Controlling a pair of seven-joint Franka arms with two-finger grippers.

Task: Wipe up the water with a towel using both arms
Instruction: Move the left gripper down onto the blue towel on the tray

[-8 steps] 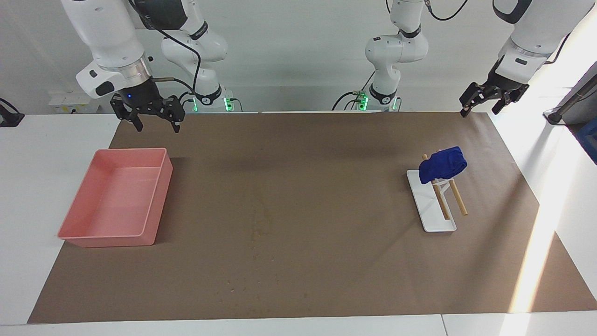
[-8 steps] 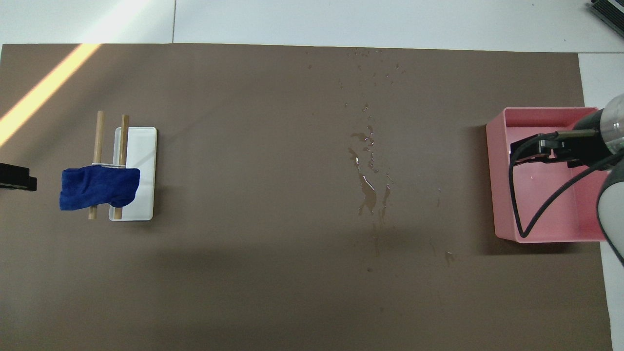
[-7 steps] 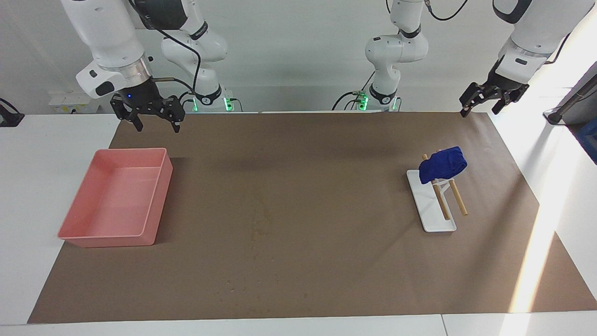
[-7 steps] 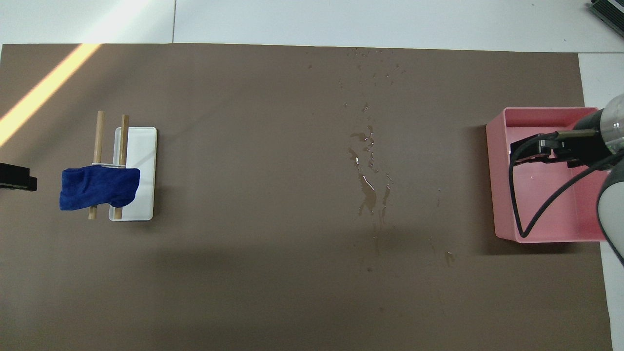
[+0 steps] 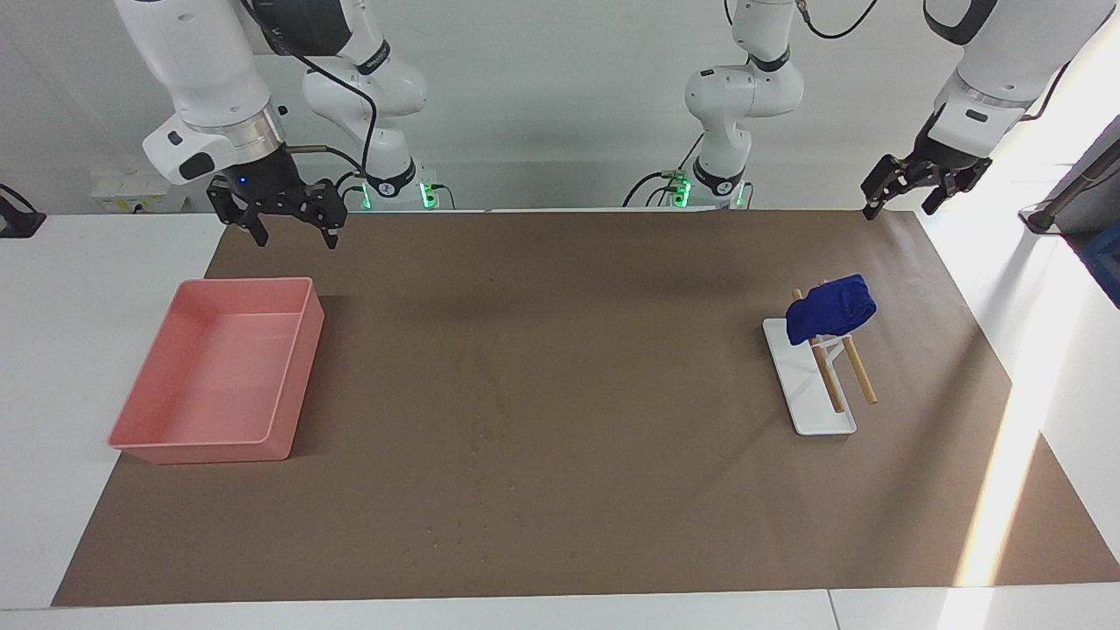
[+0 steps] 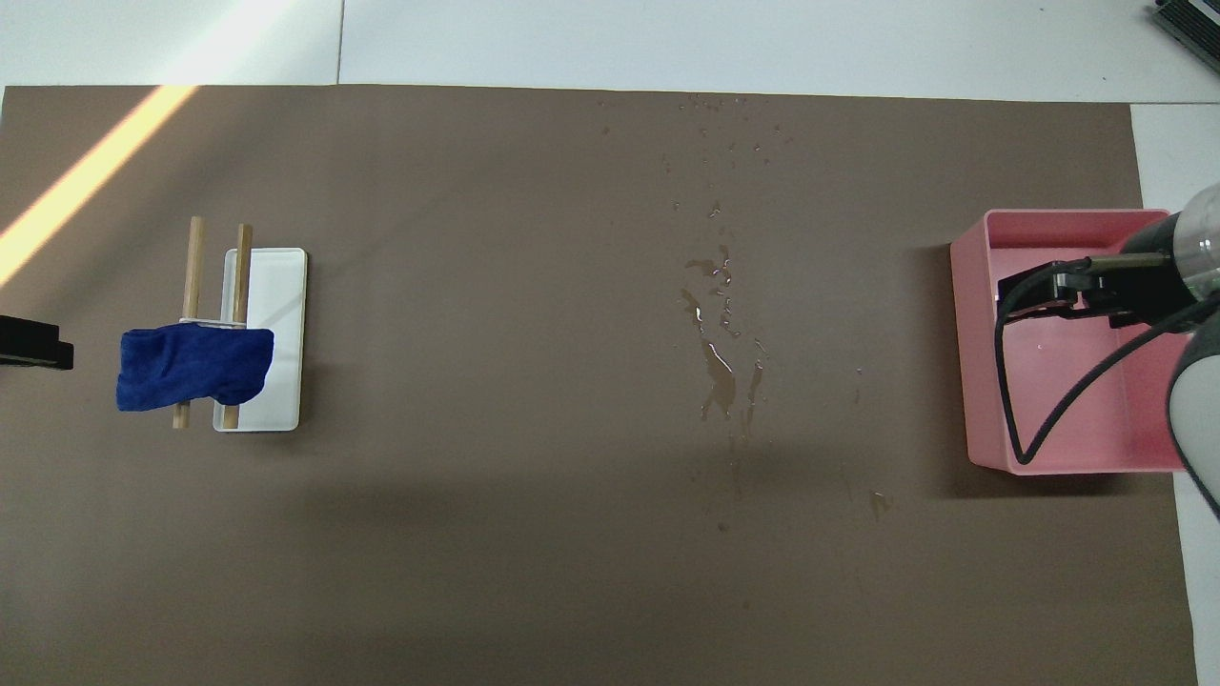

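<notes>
The towel [image 5: 829, 308] is a deep-blue cloth draped over a small rack of wooden dowels [image 5: 857, 372] on a white base [image 5: 809, 389], toward the left arm's end of the brown mat; it also shows in the overhead view [image 6: 191, 367]. The water [image 6: 720, 367] is a thin streak with scattered drops in the middle of the mat, faint in the facing view [image 5: 479, 429]. My left gripper [image 5: 897, 210] hangs open and empty over the mat's edge, apart from the towel; only its tip [image 6: 38, 345] shows from overhead. My right gripper [image 5: 296, 236] hangs open and empty over the pink tray [image 6: 1039, 293].
A pink tray [image 5: 131, 437] stands at the right arm's end of the mat [image 5: 612, 525], also seen from overhead [image 6: 963, 381]. A black cable [image 6: 1010, 419] loops from the right arm over it. A band of sunlight crosses the mat by the rack.
</notes>
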